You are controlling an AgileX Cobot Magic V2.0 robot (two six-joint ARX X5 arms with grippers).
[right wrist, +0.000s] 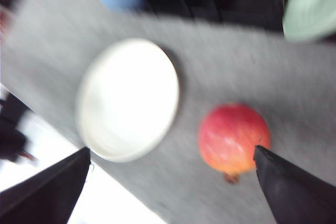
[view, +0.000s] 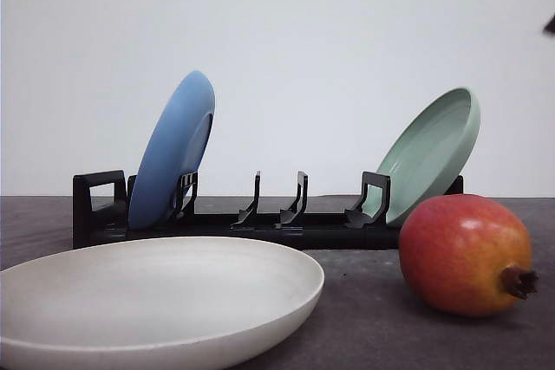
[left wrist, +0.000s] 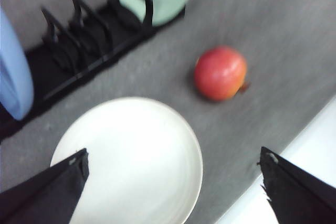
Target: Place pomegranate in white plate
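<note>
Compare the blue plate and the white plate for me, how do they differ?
The blue plate stands nearly upright on its edge, while the white plate lies flat. The blue plate sits slotted into the black rack; the white plate rests directly on the grey table, in front of the rack. The blue plate is a saturated blue, the white plate a matte off-white. Both are round, shallow and empty.

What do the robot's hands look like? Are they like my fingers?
Not much like yours. Each hand has two flat, black fingers that narrow to pointed tips. In the left wrist view, the left hand has a finger with a pale chipped spot at its tip. The right hand has matching black fingers, blurred here.
</note>
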